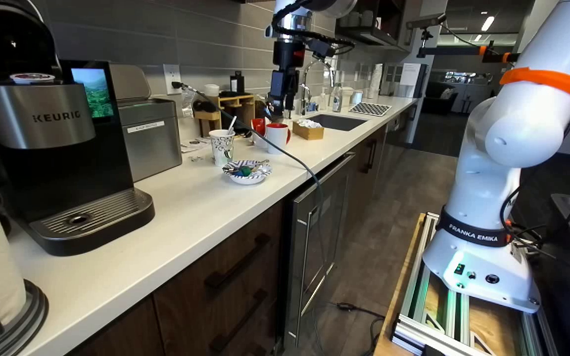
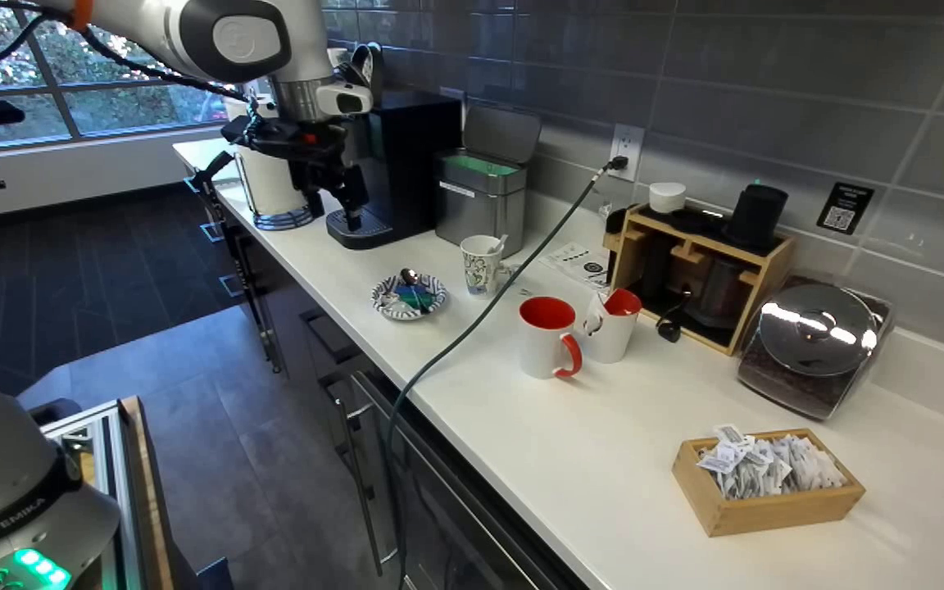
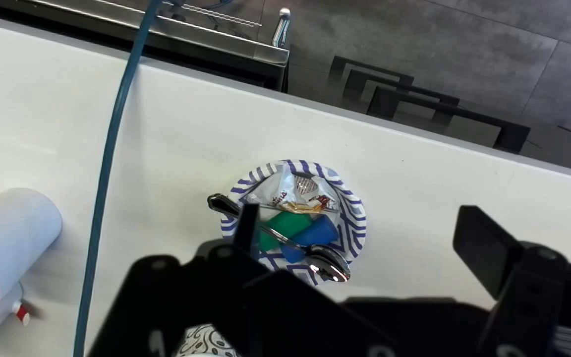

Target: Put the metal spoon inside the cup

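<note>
Our gripper [image 3: 360, 232]: jaws wide apart, empty. Metal spoon [image 3: 326, 262], one: we find it lying across the zigzag-patterned bowl [image 3: 357, 218], handle past its rim. Scroll-patterned cup [image 2: 481, 269]: upright, near the bowl.

a patterned cup [image 1: 221, 148] stands beside a bowl [image 1: 248, 180]

The base [image 1: 481, 276] is white with green lights [image 2: 44, 566]. Around its top, a black collar [image 1: 473, 234] reads FRANKA EMIKA; above, the rounded white arm [image 1: 522, 123] wears an orange band [image 1: 547, 79] and black cables [image 2: 170, 77]. Farthest from the base, the black hand [image 3: 357, 230] shows round studs [image 3: 548, 253].
</note>
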You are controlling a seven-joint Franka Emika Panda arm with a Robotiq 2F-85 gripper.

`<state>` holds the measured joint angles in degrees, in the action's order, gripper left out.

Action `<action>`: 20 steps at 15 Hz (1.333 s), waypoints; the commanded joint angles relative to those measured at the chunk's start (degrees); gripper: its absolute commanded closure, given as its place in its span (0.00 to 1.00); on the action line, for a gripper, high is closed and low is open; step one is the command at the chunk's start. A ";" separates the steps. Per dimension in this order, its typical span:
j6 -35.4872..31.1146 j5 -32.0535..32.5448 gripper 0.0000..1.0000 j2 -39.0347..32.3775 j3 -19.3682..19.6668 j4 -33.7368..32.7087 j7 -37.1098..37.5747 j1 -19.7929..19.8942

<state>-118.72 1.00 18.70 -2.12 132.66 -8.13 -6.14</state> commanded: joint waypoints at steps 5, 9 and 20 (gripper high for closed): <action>0.49 -9.14 0.00 -3.77 6.51 -2.56 -11.35 0.67; 0.28 -21.84 0.00 -10.47 14.16 -4.44 -23.30 3.26; -0.08 -35.19 0.00 -18.39 12.01 -3.86 -20.35 10.24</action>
<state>-118.90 -34.23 0.33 11.55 128.87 -28.51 2.42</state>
